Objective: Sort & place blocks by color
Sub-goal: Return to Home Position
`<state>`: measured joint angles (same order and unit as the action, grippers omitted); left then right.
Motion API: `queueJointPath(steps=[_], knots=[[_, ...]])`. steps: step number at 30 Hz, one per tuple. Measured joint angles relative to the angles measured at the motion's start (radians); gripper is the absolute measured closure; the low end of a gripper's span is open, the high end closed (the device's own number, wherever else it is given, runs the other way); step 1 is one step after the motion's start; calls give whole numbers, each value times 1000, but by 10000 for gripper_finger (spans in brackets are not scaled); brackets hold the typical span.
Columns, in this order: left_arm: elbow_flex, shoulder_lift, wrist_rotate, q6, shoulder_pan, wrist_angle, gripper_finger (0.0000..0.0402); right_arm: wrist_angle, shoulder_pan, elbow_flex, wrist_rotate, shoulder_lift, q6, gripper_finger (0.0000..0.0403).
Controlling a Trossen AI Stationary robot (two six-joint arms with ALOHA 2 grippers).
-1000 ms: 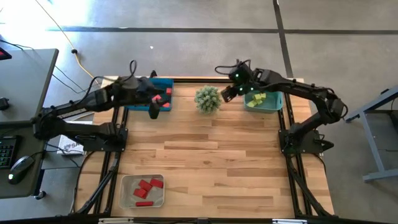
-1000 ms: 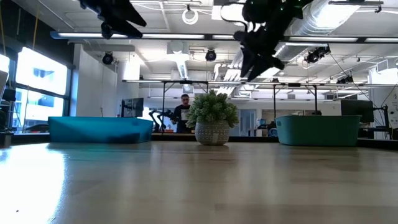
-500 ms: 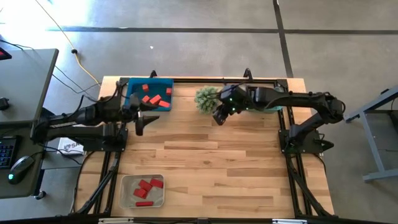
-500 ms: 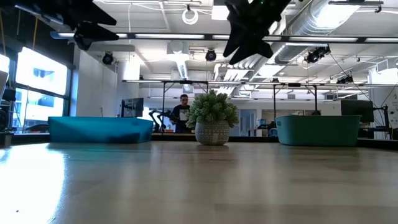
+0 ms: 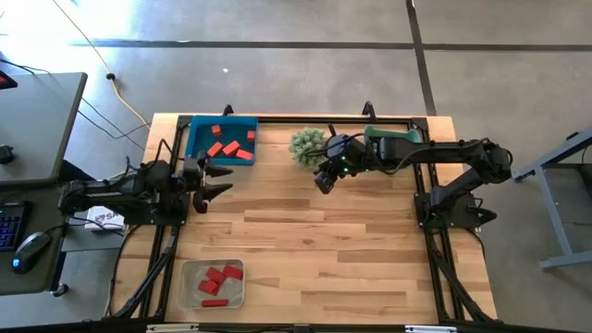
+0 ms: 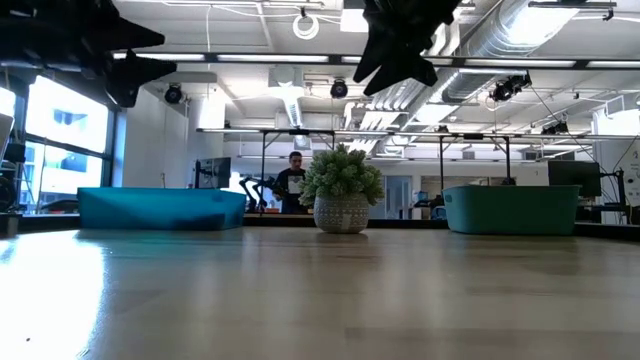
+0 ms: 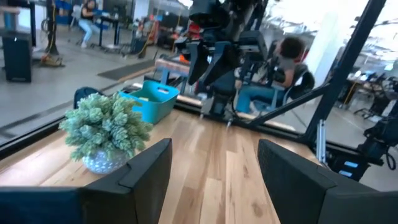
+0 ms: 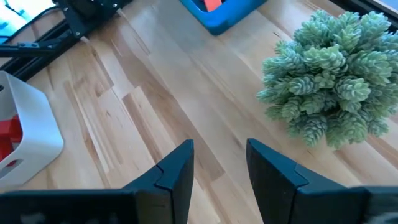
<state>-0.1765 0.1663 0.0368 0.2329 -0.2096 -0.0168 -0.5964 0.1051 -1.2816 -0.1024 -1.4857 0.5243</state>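
Several red blocks (image 5: 227, 146) lie in the blue bin (image 5: 196, 139) at the far left. More red blocks (image 5: 215, 280) lie in the white tray (image 5: 190, 287) near the front edge. My left gripper (image 5: 208, 185) hangs open just near-side of the blue bin, pointing level across the table, with nothing between its fingers (image 7: 146, 168). My right gripper (image 5: 324, 180) hangs open above the table, near-side of the plant (image 5: 308, 145), slanting down. Between its fingers (image 8: 177, 168) only bare wood shows.
The spiky green plant in its pot (image 6: 340, 195) stands at the far middle. The teal bin (image 5: 398, 139) at the far right lies largely under my right arm. Bare wood fills the table's middle and right. A person (image 6: 293, 175) is far behind the table.
My left gripper has left the blue bin, sinking and drawing back toward the table's left and near edges, and has tipped up to point level. My right gripper has swung from the teal bin toward the table's left and near edges, past the plant. Both have stayed open.
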Motion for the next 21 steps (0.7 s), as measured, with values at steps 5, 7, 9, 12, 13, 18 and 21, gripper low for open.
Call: queueJointPath(steps=[5, 7, 9, 12, 13, 18, 21], knots=[[88, -40, 9, 0, 1, 87, 176, -22, 11, 0, 2, 1, -9, 269], [107, -46, 29, 0, 1, 97, 176, -39, 15, 0, 2, 3, -30, 269], [126, -46, 38, 0, 1, 101, 176, -57, 24, 0, 3, 11, -54, 269], [151, -46, 38, 6, 1, 100, 176, -60, 38, 0, 6, 33, -106, 269], [158, -46, 38, 11, 1, 100, 176, -61, 41, 0, 6, 45, -125, 269], [166, -43, 38, 26, 0, 63, 176, -128, 55, 0, -4, 140, -187, 269], [166, -43, 45, 26, 0, 59, 176, -162, 54, 17, -55, 216, -212, 269]])
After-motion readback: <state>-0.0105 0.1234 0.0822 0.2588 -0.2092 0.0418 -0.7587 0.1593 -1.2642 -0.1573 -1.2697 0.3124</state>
